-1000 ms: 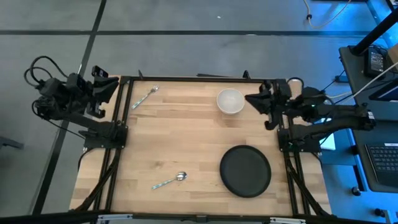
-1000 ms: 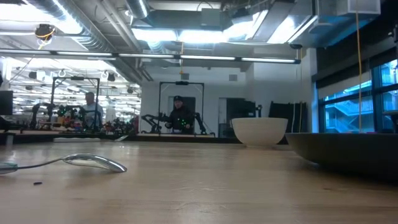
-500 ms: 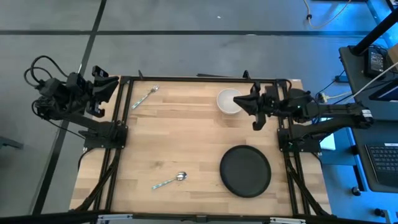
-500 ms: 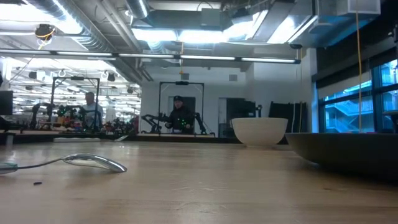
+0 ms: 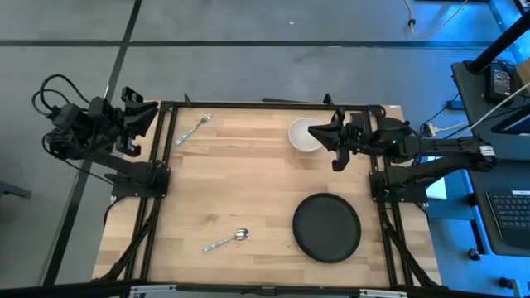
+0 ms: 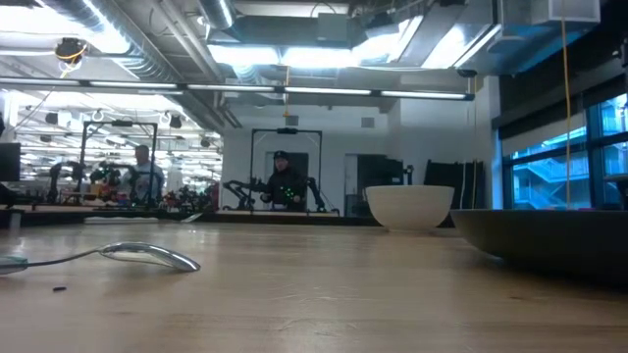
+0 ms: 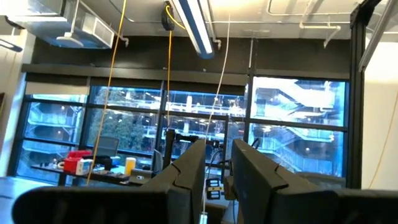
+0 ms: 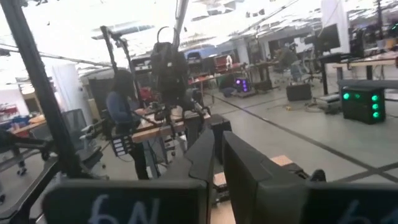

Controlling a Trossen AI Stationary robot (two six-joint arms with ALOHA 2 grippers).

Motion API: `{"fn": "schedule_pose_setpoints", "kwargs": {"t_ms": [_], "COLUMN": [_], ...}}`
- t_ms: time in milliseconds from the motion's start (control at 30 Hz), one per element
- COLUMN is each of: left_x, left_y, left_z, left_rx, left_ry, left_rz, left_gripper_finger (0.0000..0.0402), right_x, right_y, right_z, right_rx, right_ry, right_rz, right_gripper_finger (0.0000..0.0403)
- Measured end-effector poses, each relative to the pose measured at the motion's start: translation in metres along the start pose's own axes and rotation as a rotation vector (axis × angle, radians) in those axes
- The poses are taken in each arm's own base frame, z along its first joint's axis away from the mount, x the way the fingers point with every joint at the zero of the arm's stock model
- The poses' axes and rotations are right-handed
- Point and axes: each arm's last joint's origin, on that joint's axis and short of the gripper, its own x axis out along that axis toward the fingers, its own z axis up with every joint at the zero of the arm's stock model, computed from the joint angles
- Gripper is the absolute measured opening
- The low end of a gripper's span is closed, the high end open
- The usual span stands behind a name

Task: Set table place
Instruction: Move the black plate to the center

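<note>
The right gripper (image 5: 318, 139) hung high above the table, fingers narrowly apart and empty; the left gripper (image 5: 142, 113) (narrow too) waited off the table (image 5: 248, 186).

The floor (image 5: 248, 66) around the work spot is gray, with dark lines running across it. A blue glow falls on the right side, where a desk (image 5: 497, 199) holds a keyboard (image 5: 509, 211). The room is big, like a workshop. Long bright lights (image 6: 285, 54) and silver pipes (image 6: 147, 39) hang from the ceiling. Tall windows (image 6: 554, 172) on the right look blue, and stairs show behind the glass. Far back, two people (image 6: 285, 181) stand near work tables full of gear. Yellow cords (image 7: 115, 74) hang down in front of more windows (image 7: 292, 130). A green lit box (image 8: 357, 102) sits on the shiny floor.
</note>
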Motion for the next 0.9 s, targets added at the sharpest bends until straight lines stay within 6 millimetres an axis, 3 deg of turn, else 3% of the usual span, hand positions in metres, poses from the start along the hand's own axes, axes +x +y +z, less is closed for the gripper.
{"fn": "schedule_pose_setpoints", "kwargs": {"t_ms": [900], "left_x": [0.0000], "left_y": [0.0000], "left_z": [0.0000], "left_rx": [-0.019], "left_ry": [0.000], "left_rz": [0.000], "left_gripper_finger": [0.0073], "right_x": [0.0038], "right_y": [-0.0021], "right_z": [-0.0059], "right_rx": [-0.057], "right_ry": [0.035], "right_rz": [-0.013], "right_gripper_finger": [0.0036]}}
